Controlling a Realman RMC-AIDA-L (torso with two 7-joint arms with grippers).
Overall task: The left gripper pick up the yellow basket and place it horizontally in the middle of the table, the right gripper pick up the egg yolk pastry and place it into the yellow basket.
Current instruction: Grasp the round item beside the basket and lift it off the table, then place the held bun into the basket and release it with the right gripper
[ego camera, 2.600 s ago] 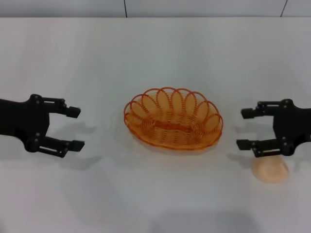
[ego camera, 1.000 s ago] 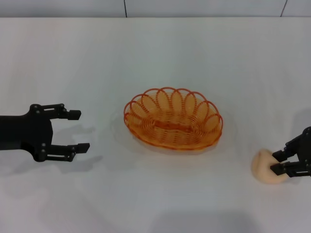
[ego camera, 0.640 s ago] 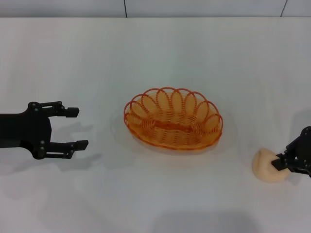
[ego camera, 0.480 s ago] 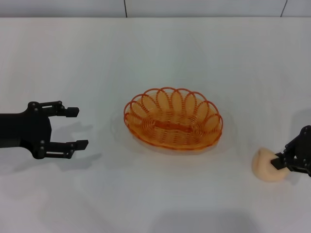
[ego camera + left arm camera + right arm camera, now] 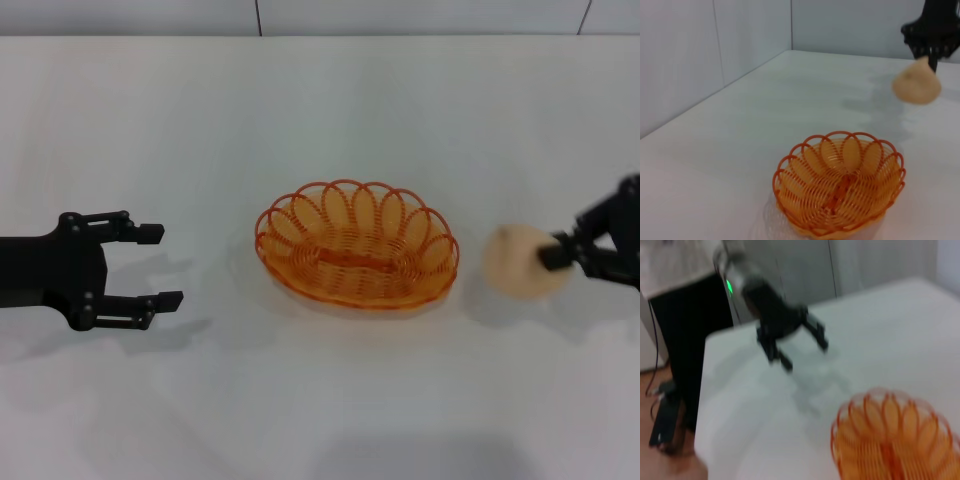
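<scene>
Beyond the far edge of my desk (image 5: 320, 100), a strip of grey wall (image 5: 400, 15) runs across my head view, split by a dark upright seam (image 5: 257, 15) and a second one farther right. From my left wrist, two grey wall panels (image 5: 750, 40) meet in a corner (image 5: 791, 25) behind the desk. From my right wrist, all blurred, a tall black panel (image 5: 690, 340) stands beside the desk edge. Thin cables (image 5: 655, 335) hang next to it, and a dark box (image 5: 662, 425) lies on the brown floor (image 5: 675, 467) below.
</scene>
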